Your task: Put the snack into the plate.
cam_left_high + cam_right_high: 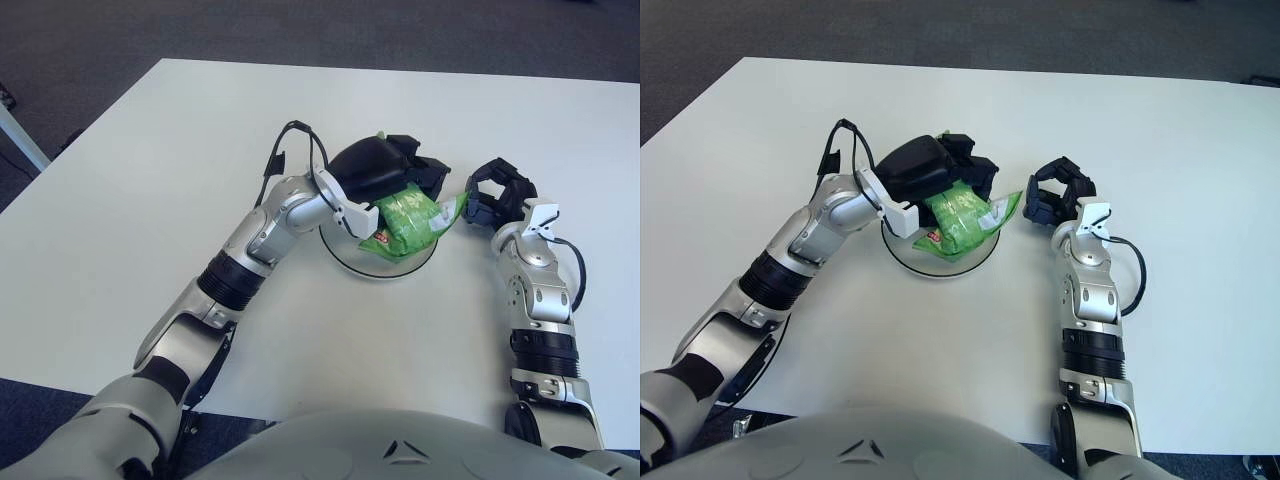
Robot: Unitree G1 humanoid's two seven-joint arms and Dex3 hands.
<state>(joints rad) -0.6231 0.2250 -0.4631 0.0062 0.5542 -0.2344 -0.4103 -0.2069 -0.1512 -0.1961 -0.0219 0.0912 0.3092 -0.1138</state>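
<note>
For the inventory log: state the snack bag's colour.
Green, with a small red patch on the snack bag; the left eye view shows it best.

The left hand (385, 170) sits right over the snack (410, 220), so the bag's middle is covered and its near, green part shows below the hand, a bit of its far end beyond it. Beneath that, the plate (385, 268) shows just a near arc of rim; everything under the hand and bag is hidden. The red label on the bag is too small to read. Beside the bag, the right hand (1058, 192) shows its back, palm side unseen.
</note>
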